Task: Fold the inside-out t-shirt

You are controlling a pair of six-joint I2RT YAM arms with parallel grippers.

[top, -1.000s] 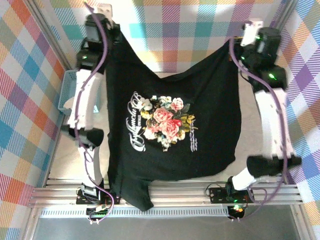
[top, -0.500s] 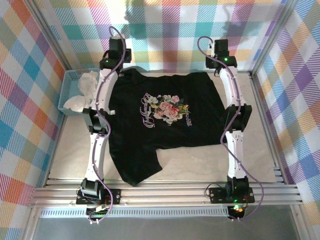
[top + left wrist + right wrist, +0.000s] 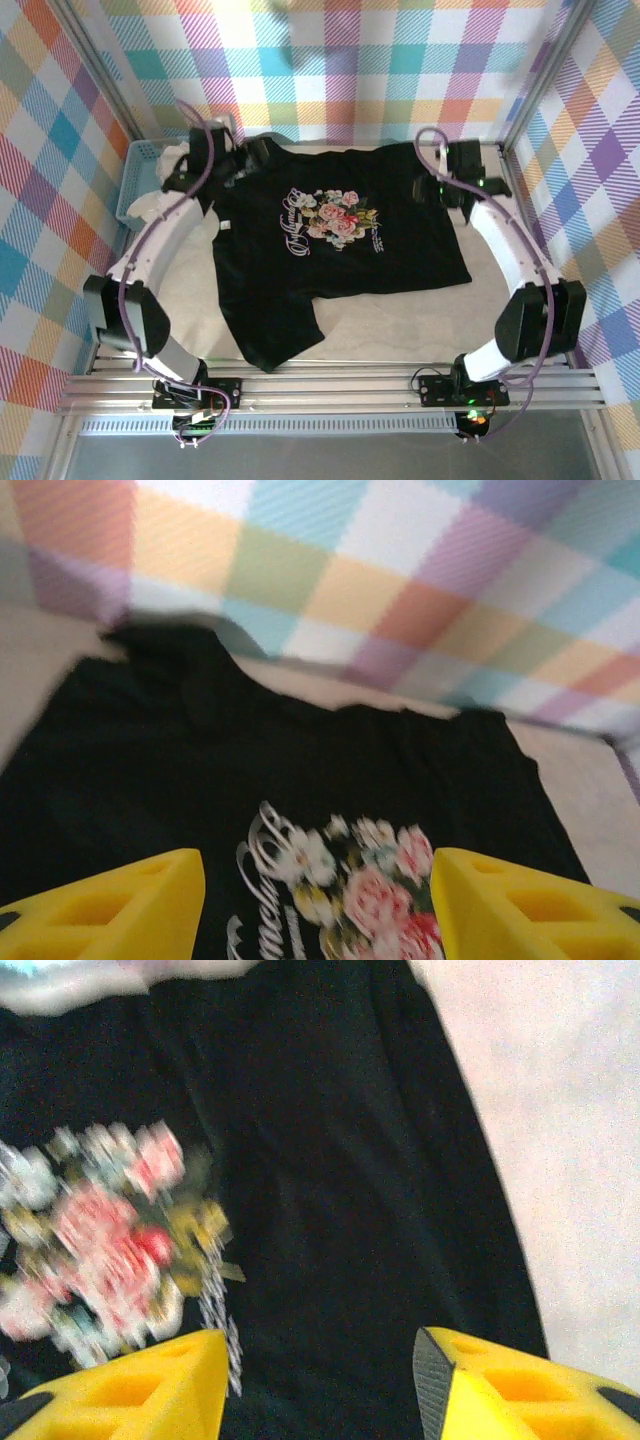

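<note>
Standing at the arms' end of the tabletop (image 3: 400, 330), with the far wall at 12 o'clock, I see the black t-shirt (image 3: 400, 250) lying flat and spread over the middle and far half, print side up. Its long axis seems to me to run from 9 to 3 o'clock. The straight edge at 3 o'clock looks like the hem, and the shoulders look to be at the 9 o'clock end. One sleeve (image 3: 275, 340) juts out toward 7 o'clock, close to the near rail. The rose print (image 3: 335, 218) sits just left of the shirt's middle, its script lettering turned sideways. The left fingers (image 3: 110, 910) hover above the shirt's 10 o'clock corner, spread apart with nothing between them, so the cloth lies from them toward 4 o'clock. The right fingers (image 3: 520, 1390) hang over the 2 o'clock edge, also parted and empty, with the shirt running away from them toward 8 o'clock. Neither pair is touching the fabric, as far as I can tell. A fold would likely start from the near side, one arm to each end. That stray sleeve at 7 o'clock is much nearer the left arm, so I would expect tucking it in to be that arm's job.
</note>
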